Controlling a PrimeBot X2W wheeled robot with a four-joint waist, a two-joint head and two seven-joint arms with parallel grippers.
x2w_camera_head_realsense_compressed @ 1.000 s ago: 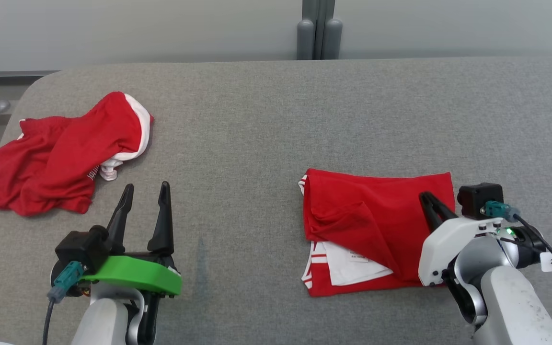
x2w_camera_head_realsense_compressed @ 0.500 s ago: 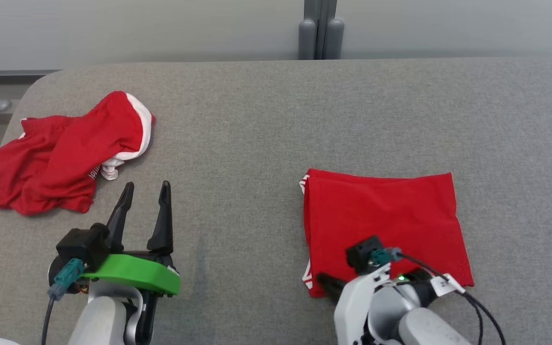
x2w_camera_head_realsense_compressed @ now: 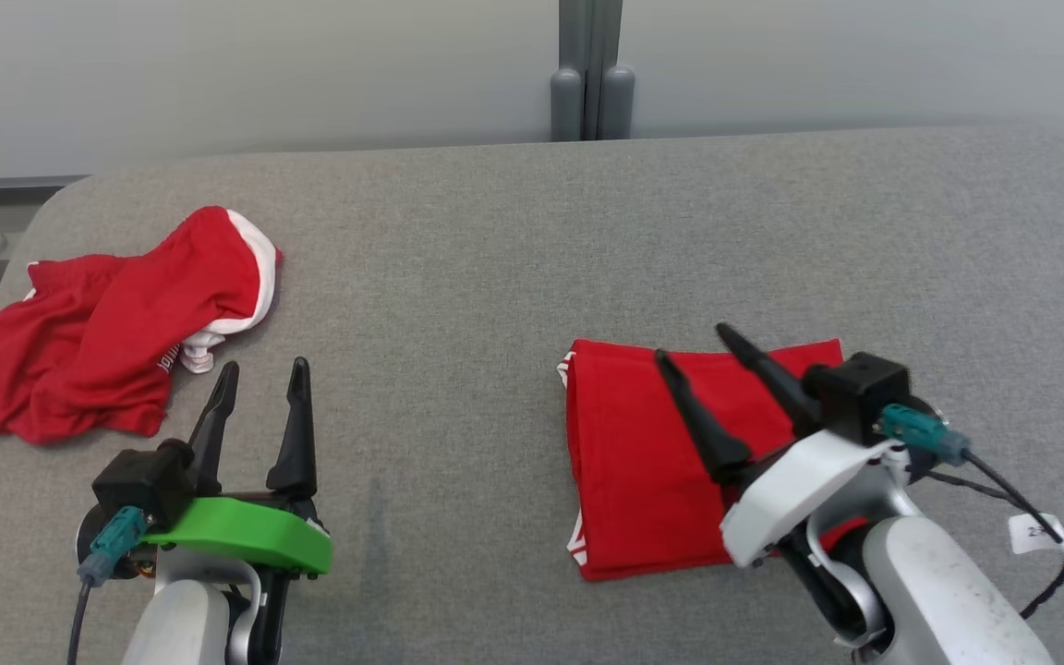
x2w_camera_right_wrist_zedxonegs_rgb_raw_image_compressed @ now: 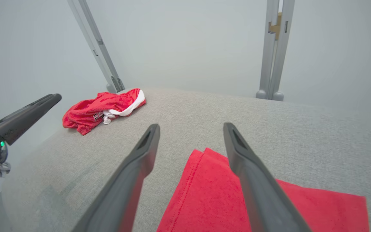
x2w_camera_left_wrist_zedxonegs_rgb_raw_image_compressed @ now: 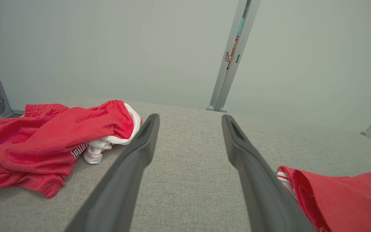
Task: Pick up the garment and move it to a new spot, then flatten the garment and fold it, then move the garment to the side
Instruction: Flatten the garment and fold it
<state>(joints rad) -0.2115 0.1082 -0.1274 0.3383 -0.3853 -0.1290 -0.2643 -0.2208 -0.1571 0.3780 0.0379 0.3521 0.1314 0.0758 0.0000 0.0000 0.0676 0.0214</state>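
1 folded garment, 1 crumpled garment, 2 grippers spread: left gripper, right gripper.

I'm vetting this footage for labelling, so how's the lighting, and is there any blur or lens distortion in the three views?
Head view: soft, even light, no glare, only faint shadows under the crumpled garment and folded garment, everything sharp except the motion-blurred right gripper. Left wrist view: wide-angle lens tilts the wall post. Right wrist view: the table edge bows and a second post leans; no motion blur.
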